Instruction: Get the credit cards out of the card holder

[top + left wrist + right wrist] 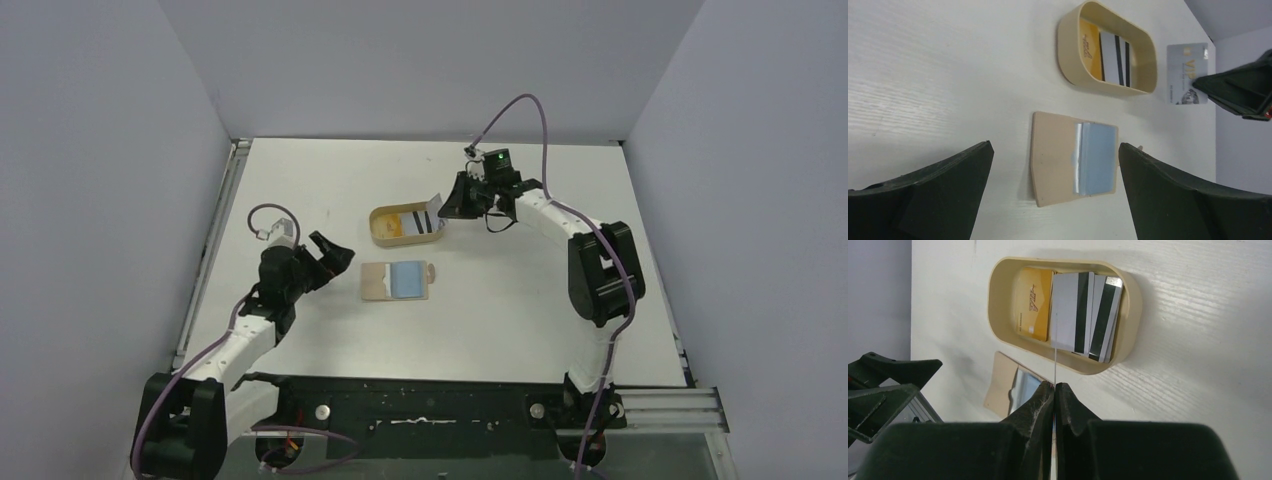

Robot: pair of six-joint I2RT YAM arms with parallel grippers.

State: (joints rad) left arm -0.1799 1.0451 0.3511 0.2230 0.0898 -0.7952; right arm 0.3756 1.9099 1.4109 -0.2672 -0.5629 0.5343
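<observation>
Robot lab test cell: bare white worktop boxed in by plain pale panels, two cable-trailing robot arms bolted to a dark base rail at its near edge.

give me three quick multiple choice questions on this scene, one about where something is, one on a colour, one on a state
1. Where is the card holder?
A) flat on the table, nearer the arms than the tray
B) inside the tray
C) held up in the air

2. What colour is the holder's inner panel?
A) red
B) light blue
C) green

3. How is the right tool?
A) wide open
B) shut on nothing
C) shut on a grey card

Answers: 1 A, the top view shows it lying on the arms' side of the tray. 2 B, the left wrist view shows the blue panel. 3 C, its fingers pinch the card's edge.
</observation>
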